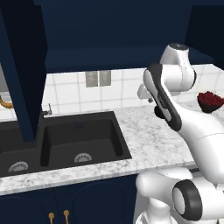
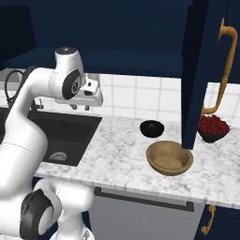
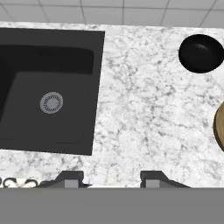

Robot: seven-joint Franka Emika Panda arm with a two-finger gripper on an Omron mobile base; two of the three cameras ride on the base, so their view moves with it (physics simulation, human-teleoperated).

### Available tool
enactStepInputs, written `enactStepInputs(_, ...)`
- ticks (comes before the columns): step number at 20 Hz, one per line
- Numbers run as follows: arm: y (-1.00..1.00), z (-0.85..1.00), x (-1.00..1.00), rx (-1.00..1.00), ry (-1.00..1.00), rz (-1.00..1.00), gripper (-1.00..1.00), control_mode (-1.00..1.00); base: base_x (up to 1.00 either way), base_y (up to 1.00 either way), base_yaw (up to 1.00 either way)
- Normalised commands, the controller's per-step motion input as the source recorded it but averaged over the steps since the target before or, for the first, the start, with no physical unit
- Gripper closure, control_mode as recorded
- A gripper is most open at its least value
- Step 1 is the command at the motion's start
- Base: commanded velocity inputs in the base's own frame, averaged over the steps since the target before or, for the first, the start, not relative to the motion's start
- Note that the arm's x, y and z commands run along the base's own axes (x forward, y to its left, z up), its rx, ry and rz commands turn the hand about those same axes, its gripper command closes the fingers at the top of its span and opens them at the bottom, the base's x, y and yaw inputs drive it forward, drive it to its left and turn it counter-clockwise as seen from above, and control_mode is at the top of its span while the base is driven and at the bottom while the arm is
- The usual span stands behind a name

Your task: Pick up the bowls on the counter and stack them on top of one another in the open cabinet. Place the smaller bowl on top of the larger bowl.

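Note:
The larger bowl (image 2: 169,158), wide tan wood, sits on the white marble counter (image 2: 117,154) near its front edge; its rim (image 3: 220,127) shows at the right edge of the hand view. The smaller bowl (image 2: 213,127), plain black, stands behind the wooden one, and is also seen as the smaller bowl (image 1: 211,100). The open cabinet (image 2: 122,58) hangs above. My gripper (image 2: 79,108) hovers open and empty, pointing down over the counter beside the sink, well left of both bowls; its fingertips (image 3: 72,179) stand wide apart.
A dark bowl (image 2: 152,128) with a lumpy red top sits on the counter further right behind the navy door panel. A black double sink (image 1: 65,140) lies to the left. The left cabinet door (image 1: 22,70) hangs open over the sink. Tiled wall behind.

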Motion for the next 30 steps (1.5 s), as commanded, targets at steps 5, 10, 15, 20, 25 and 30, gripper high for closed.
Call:
enactStepInputs(5, -0.68, -0.28, -0.05, 0.0, -0.03, -0.03, -1.0, -1.0, 0.0, 0.0, 0.0)
enactStepInputs(10, -0.99, -0.33, 0.07, -0.03, -0.07, -0.03, -1.0, -1.0, 0.0, 0.0, 0.0)
enactStepInputs(15, -0.62, -0.46, 0.54, -0.13, -0.05, 0.05, -1.0, -1.0, 0.0, 0.0, 0.0)
enactStepInputs(20, -0.03, -0.57, 0.95, -0.16, 0.1, 0.02, -1.0, -1.0, 0.0, 0.0, 0.0)
enactStepInputs(25, -0.03, -0.69, 0.97, -0.12, 0.17, -0.02, -1.0, -1.0, 0.0, 0.0, 0.0)
enactStepInputs(30, -0.23, -0.21, 0.23, -0.01, 0.06, -0.03, -1.0, -1.0, 0.0, 0.0, 0.0)
